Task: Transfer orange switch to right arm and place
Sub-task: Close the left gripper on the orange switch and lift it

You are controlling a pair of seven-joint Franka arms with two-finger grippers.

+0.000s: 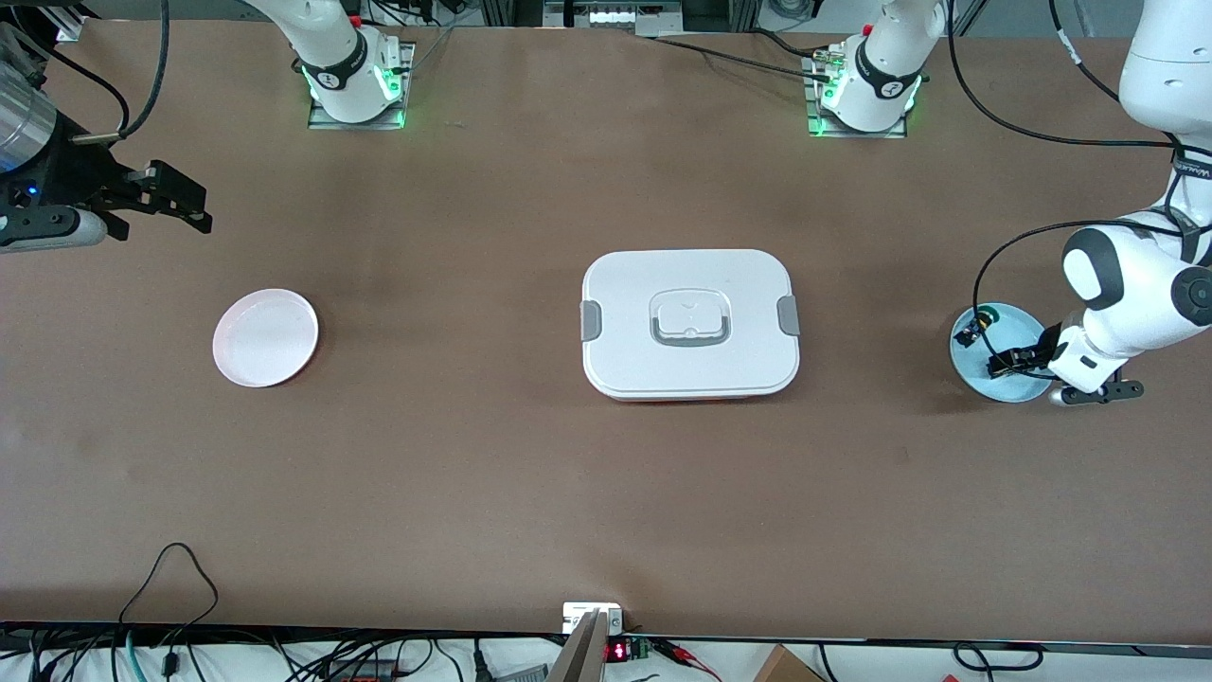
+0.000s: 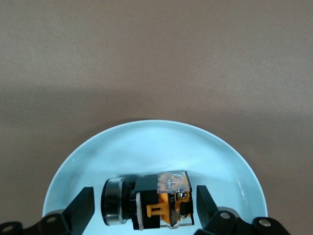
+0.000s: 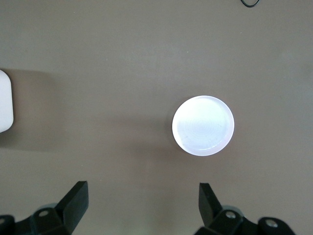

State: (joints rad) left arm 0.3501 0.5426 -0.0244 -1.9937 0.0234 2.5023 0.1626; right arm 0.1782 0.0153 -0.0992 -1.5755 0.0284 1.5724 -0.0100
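Note:
The orange switch [image 2: 159, 200] lies on its side in a light blue plate [image 2: 161, 144]: a black boxy body with orange parts and a round dark end. My left gripper [image 2: 144, 208] is open and low over the plate, with one finger [image 2: 82, 206] on each side of the switch and a gap to it on both sides. In the front view the left gripper [image 1: 1009, 363] is down in the blue plate [image 1: 1021, 327] at the left arm's end of the table. My right gripper [image 1: 199, 210] is open and empty, up in the air at the right arm's end.
Only the orange switch lies in the blue plate. A white lidded box [image 1: 689, 322] sits mid-table. A pale pink plate [image 1: 265, 337] lies near the right arm's end and also shows in the right wrist view [image 3: 203, 125].

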